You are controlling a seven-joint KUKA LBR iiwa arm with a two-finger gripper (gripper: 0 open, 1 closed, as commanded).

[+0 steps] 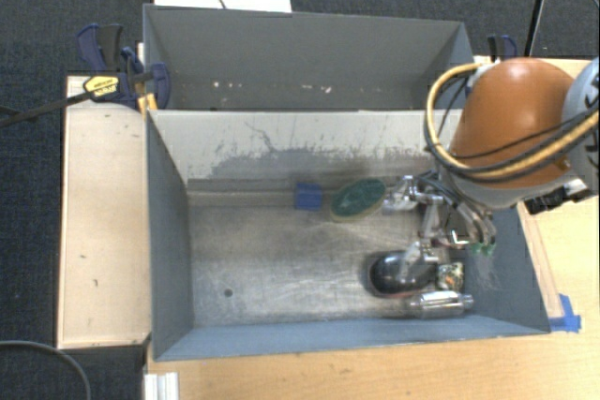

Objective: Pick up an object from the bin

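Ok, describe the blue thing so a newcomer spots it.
Find the grey bin and follow the foot of its far wall. Midway along lies a small blue block, just left of a green oval thing. Nothing else inside is blue.

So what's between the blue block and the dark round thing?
Camera view: bare bin floor between blue block and dark round thing; the green oval lies off that line.
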